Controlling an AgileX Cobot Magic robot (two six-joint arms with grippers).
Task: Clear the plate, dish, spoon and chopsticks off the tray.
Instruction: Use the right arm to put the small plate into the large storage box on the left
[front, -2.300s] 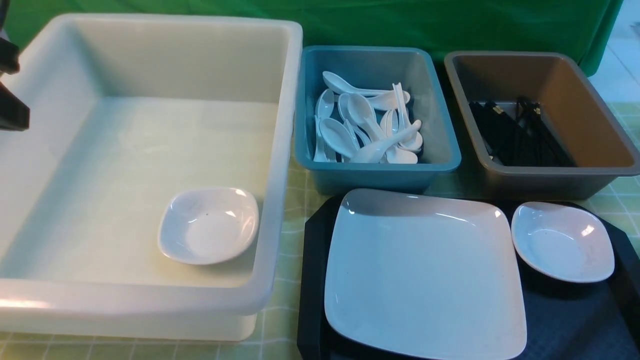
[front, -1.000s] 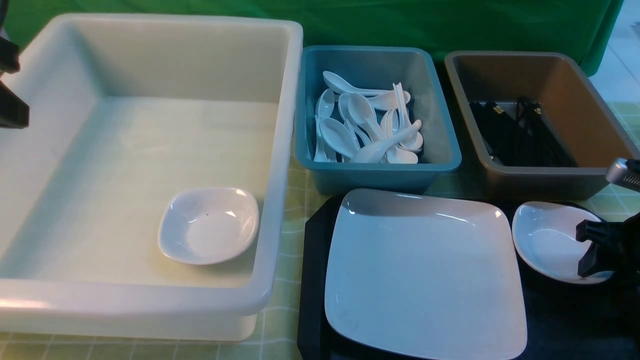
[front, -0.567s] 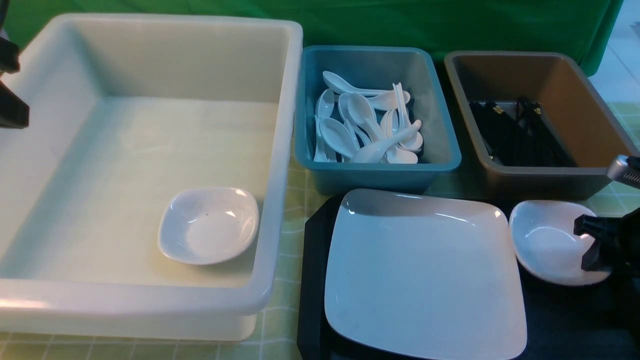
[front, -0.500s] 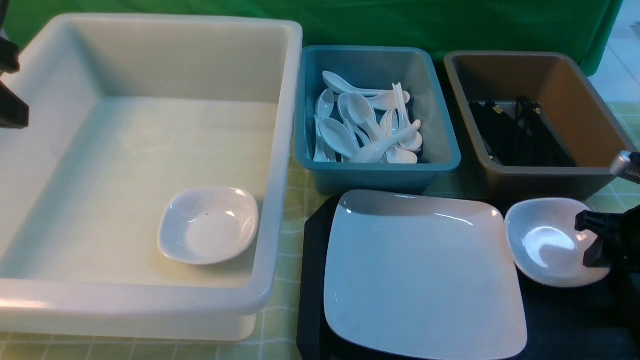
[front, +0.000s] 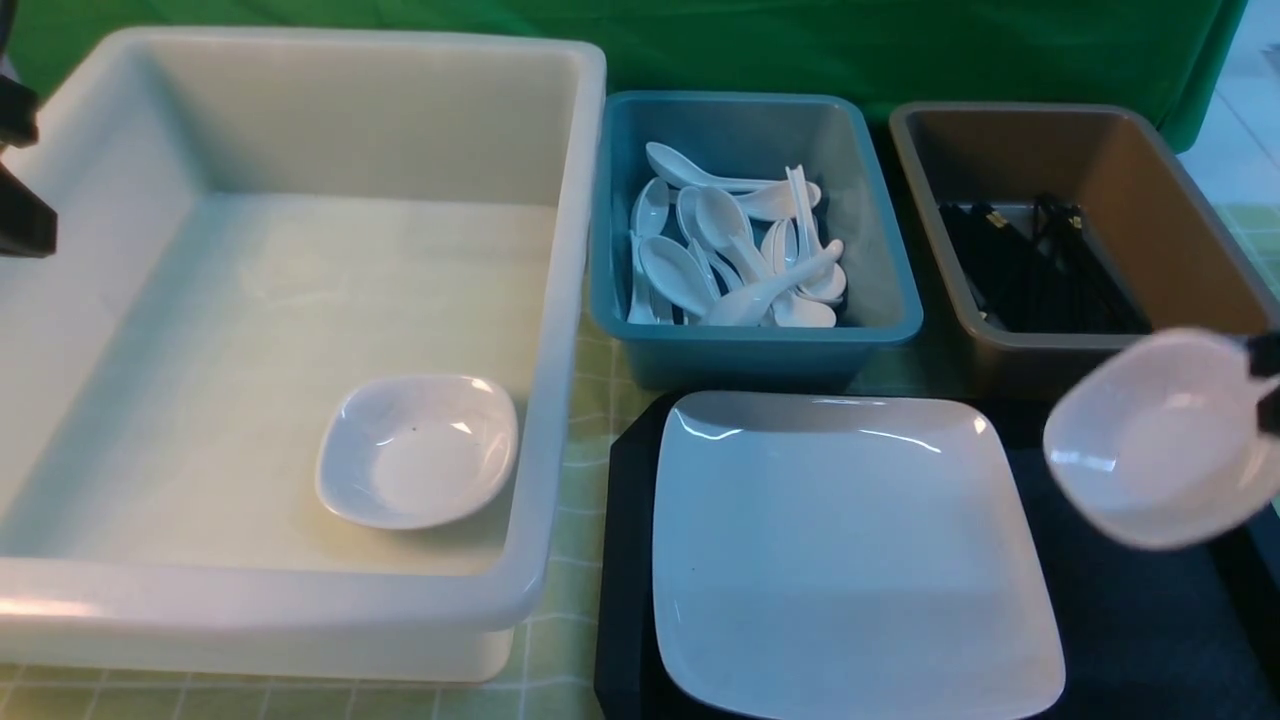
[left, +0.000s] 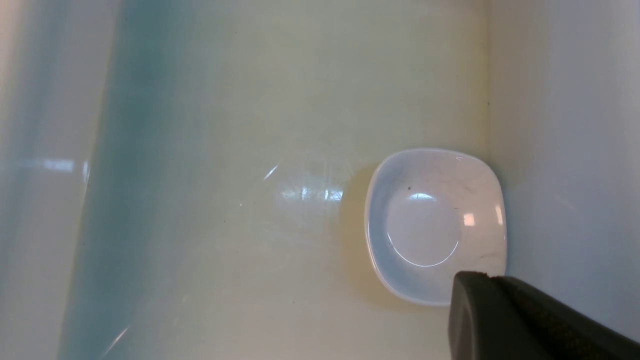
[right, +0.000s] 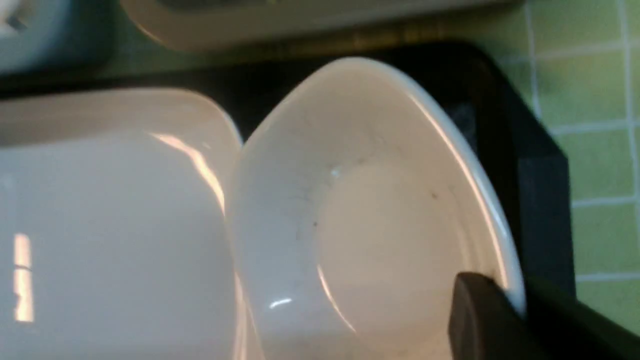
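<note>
Right jaws clamped on dish rim, dish hanging above tray. White tub well left of jaws, beyond plate. Left jaws together, over tub.

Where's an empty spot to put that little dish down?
The white tub has bare floor behind and left of the small dish in it. The tray is bare right of the plate. The teal tub is crowded with spoons.

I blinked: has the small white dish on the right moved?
Yes. The small dish has risen off the tray, tilted, and now overlaps the near rim of the brown tub, pinched by the right fingers.
</note>
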